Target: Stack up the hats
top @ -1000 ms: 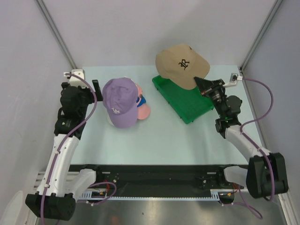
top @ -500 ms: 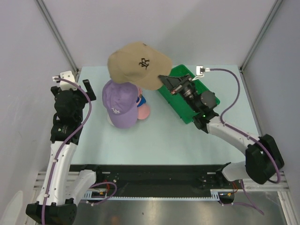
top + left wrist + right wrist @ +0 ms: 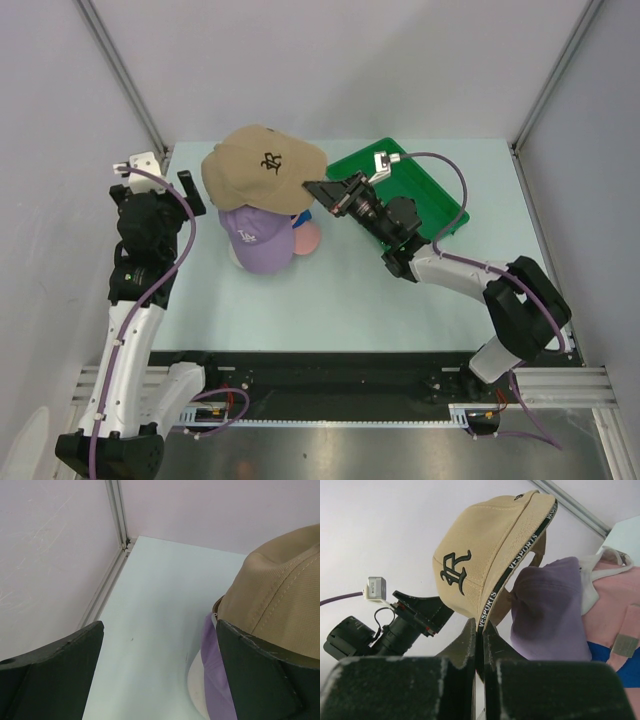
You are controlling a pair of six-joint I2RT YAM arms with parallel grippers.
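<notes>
Here, in the top view, the right gripper point(image 3: 318, 190), clamped on the brim of the tan cap point(image 3: 262, 168), holds it over the lavender cap point(image 3: 256, 236). The crown lies to that gripper's left, with the crown-to-brim axis running across the table point(image 3: 340, 290). The left gripper point(image 3: 168, 190) stands near the lavender cap, wide and empty.

Left wrist view: the tan crown is above the lavender one, with a white cap point(image 3: 196, 692) beneath.

Right wrist view: a pink cap point(image 3: 610, 615) and a blue cap point(image 3: 615, 665) lie beside the lavender one.

Count: five caps, one per colour, and one green tray point(image 3: 430, 190).
</notes>
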